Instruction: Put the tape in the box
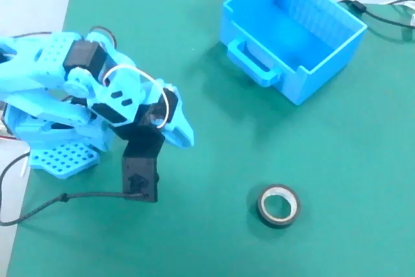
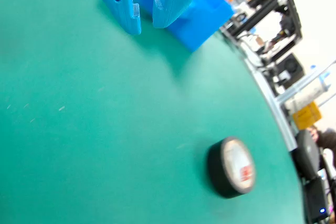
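The tape [image 1: 279, 205] is a small black roll with a whitish core, lying flat on the green mat at the lower right of the fixed view. In the wrist view the tape [image 2: 231, 167] is at the lower right, well off from the fingers. The box [image 1: 292, 30], a bright blue bin with a loop handle, stands at the top right; in the wrist view the box [image 2: 210, 14] shows behind the fingers. My gripper [image 1: 185, 135] is folded near the arm's base at the left, far from both. Only a thin slit shows between the pale blue fingers of the gripper [image 2: 147, 19], and nothing is held.
The arm's perforated blue base [image 1: 61, 157] stands at the mat's left edge, and a black camera block [image 1: 139, 173] with a cable hangs below the wrist. A black cable [image 1: 382, 17] lies beyond the box. Equipment [image 2: 273, 19] crowds the space past the table edge.
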`<state>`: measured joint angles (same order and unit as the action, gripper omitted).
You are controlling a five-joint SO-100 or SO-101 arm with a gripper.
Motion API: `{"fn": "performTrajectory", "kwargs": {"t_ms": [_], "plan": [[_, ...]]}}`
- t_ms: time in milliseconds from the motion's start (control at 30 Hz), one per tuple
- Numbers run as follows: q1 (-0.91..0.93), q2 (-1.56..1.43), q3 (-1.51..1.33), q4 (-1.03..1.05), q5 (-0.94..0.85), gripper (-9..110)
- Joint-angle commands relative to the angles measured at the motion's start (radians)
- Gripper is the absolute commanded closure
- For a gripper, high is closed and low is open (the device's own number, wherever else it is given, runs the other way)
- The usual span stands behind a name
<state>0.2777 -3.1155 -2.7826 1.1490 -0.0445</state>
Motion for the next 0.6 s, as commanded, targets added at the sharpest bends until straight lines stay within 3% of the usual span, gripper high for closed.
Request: {"fn": "performTrajectory", "kwargs": {"t_ms": [0,300,567], "plan": [[0.041,0.137,0.206,0.003,-0.018,102],[0.146,0.534,0.551,0.038,-0.012,102],[0.181,0.857,0.879,0.209,-0.009,101]]}}
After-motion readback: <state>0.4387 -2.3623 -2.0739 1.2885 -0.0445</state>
